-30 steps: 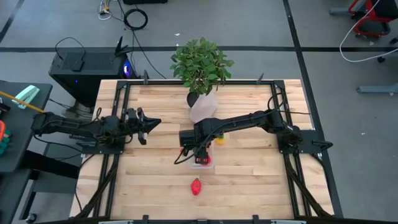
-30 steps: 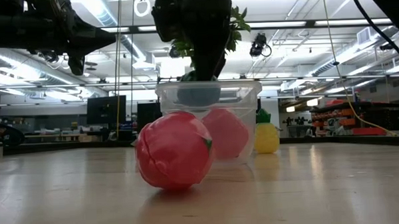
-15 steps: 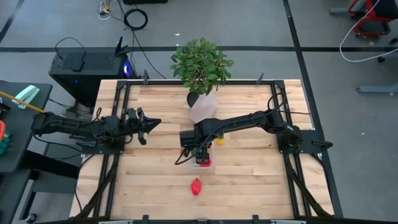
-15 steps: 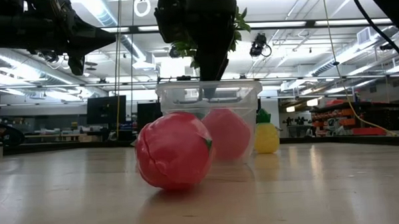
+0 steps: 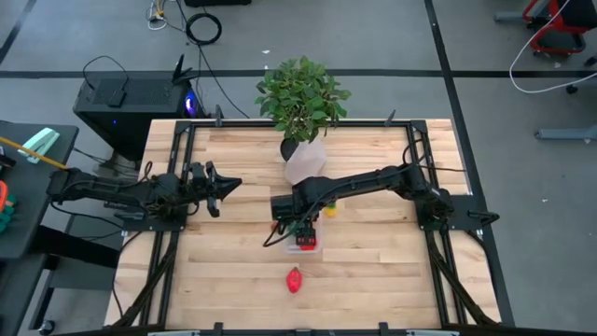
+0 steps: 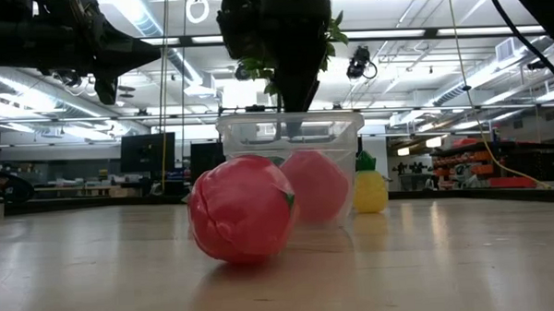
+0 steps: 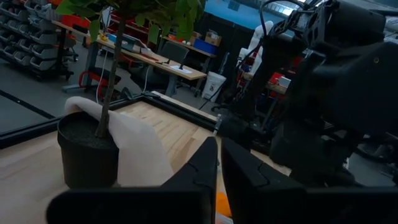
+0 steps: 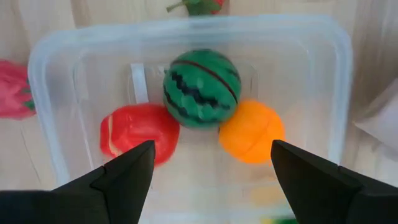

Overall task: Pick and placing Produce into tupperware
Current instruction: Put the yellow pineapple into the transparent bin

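Holding three toy pieces, the tupperware [image 8: 186, 43] sits near the table's centre and carries no readable writing: a striped green melon [image 8: 201, 89] toward nine o'clock, a red fruit [image 8: 138, 132] at six, an orange one [image 8: 251, 131] at one. The right gripper [image 8: 211, 165] hovers just above the tub, jaws spread and empty. The left gripper [image 5: 220, 188] waits at nine o'clock, jaws pressed together. A pinkish-red fruit [image 5: 295, 279] lies on the wood at six o'clock.

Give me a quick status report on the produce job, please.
Right gripper open above tub. Watermelon, orange, red piece inside. Left gripper shut, parked. Red piece still out.
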Controlling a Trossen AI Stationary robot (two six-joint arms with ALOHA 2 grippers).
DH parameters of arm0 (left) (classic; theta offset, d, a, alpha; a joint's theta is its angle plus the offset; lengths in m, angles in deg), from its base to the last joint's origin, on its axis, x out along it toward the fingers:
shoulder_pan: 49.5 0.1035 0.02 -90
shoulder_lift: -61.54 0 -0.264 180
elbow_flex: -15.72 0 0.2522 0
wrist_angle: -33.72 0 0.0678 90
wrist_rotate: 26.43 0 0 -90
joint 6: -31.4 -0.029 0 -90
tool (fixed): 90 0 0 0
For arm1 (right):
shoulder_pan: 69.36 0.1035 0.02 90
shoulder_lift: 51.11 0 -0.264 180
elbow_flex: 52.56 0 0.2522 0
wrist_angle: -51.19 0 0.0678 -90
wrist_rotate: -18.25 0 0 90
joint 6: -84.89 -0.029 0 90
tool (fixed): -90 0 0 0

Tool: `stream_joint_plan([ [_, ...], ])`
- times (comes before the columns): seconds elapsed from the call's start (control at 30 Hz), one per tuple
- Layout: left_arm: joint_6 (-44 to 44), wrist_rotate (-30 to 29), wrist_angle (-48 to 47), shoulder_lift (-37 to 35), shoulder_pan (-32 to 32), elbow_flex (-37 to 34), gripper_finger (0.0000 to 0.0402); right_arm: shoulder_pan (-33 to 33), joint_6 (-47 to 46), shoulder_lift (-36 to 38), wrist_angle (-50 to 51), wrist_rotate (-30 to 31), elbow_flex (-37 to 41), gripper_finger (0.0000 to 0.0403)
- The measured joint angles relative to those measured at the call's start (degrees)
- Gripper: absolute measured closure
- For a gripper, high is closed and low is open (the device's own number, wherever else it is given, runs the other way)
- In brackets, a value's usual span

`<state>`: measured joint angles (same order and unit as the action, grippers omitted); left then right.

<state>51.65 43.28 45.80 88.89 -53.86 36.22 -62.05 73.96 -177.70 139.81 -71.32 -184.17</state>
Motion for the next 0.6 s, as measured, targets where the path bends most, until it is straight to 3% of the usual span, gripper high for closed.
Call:
stream_joint_plan([
  [0.43, 0.03, 0.00, 0.00, -0.02, 0.02, 0.00, 0.0367, 0.00, -5.30, 11.02, 2.61, 3.36, 2.77, 0.0086],
  [0.53, 0.02, 0.01, 0.00, -0.02, 0.02, 0.00, 0.0370, 0.00, -6.31, 15.49, -5.17, 2.30, 9.29, 0.0086],
  [0.6, 0.00, 0.00, 0.00, 0.00, 0.02, 0.00, 0.0373, 0.00, -8.30, 19.56, -16.56, -0.22, 15.77, 0.0087],
])
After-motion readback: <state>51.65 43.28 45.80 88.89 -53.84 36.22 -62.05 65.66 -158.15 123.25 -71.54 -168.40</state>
